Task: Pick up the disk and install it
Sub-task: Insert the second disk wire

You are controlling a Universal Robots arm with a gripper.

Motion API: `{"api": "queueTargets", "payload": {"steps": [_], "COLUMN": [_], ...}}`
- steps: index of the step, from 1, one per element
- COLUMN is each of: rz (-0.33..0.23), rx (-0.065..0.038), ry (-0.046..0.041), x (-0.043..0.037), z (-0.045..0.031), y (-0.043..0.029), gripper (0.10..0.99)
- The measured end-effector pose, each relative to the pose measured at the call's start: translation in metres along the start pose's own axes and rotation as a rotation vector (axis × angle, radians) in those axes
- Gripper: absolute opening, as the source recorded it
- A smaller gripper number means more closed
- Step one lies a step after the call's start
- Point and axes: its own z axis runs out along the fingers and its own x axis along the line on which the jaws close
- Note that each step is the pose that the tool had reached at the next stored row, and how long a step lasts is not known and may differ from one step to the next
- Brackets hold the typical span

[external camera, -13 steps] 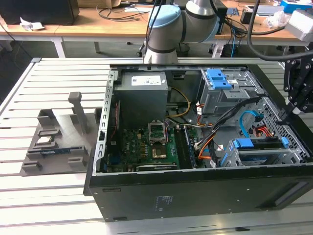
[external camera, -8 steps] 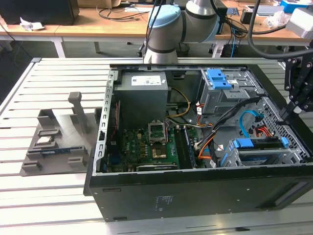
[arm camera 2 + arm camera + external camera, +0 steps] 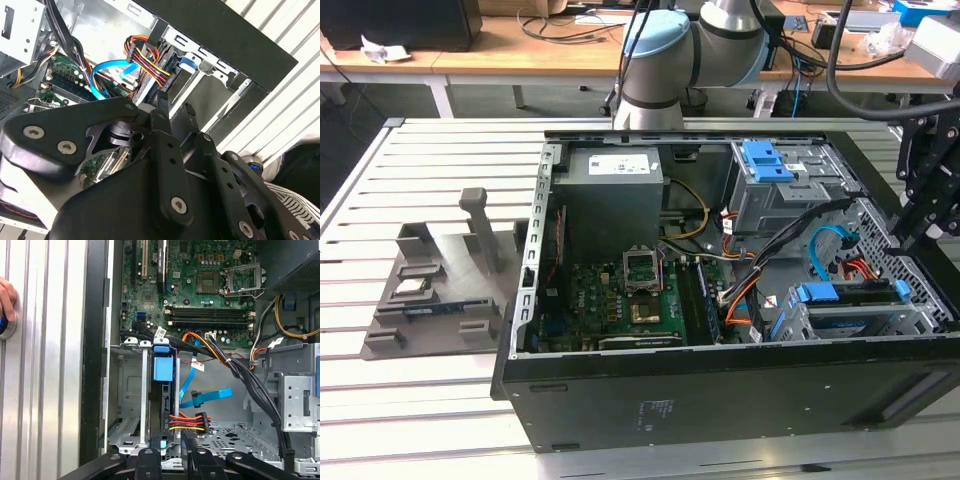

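On the slatted metal workbench (image 3: 440, 150), the gripper (image 3: 172, 452), partly open, is hovering above the disk (image 3: 163, 390); loose cables (image 3: 235, 365) risk snagging

Three cameras on one open computer case (image 3: 720, 300)

Your exterior view looks down across it from farther off; both wrist views sit close, sharing the drive cage (image 3: 145, 395) and its coloured cables (image 3: 147, 60).

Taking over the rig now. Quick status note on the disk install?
The gripper hangs over the drive cage, near the disk; contact cannot be told.
The disk stands edge-on in a cage slot, inside the open case.
Done: disk picked up and in the cage.
Left: cannot tell if it is fully seated or cabled.
Note: a person's hand rests on the table beside the case.
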Motion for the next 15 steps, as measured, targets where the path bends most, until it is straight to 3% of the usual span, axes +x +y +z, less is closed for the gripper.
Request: {"api": "queueTargets", "payload": {"steps": [2, 5, 10, 15], "rz": [0.000, 0.000, -0.005, -0.009], "rx": [0.000, 0.000, 0.000, 0.000], "ry": [0.0001, -0.0002, 0.0003, 0.0005], "x": [-0.0003, -0.0028, -0.0124, -0.0213], "z": [0.0001, 0.0014, 0.0078, 0.0110], "y": [0.0018, 0.0107, 0.0252, 0.0322], "gripper": [0.302, 0.302, 0.302, 0.302]}}
